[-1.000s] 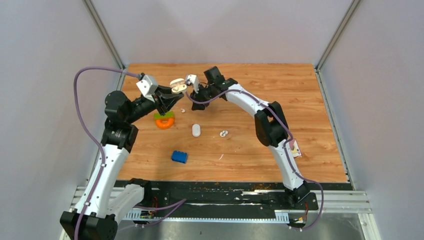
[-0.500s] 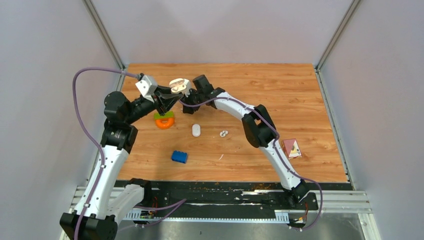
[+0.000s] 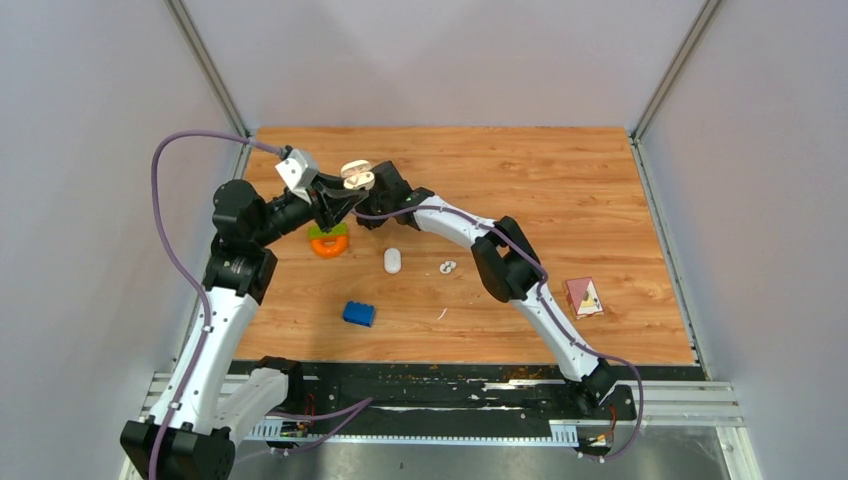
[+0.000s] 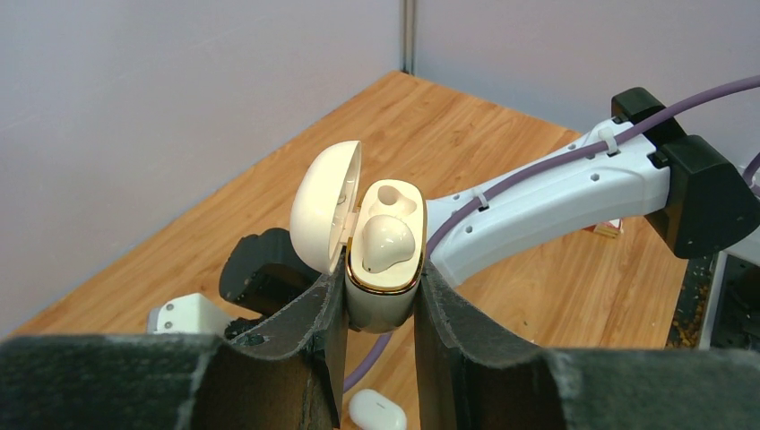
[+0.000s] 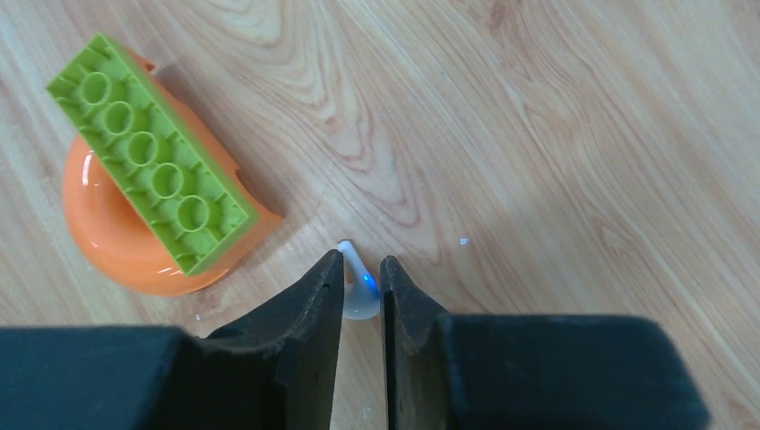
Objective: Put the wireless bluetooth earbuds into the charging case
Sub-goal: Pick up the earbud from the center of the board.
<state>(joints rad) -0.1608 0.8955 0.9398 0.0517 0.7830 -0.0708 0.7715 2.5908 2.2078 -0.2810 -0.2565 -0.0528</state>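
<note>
Pinching what, each side? (JL)
Left gripper (image 4: 379, 285) clamps open case (image 4: 381, 309); one earbud (image 4: 387, 242) sits inside, beyond its tips. Right gripper (image 5: 361, 266) is closing on second earbud (image 5: 360, 300); orange ring (image 5: 116, 242) to its left. (MK)

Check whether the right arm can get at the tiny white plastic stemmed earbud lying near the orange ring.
Probably yes: the right gripper straddles the tiny white stemmed earbud, with nothing between them.

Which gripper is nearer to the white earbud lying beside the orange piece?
Right gripper: its fingers straddle the earbud on the table. Left gripper is raised, shut on the charging case.
</note>
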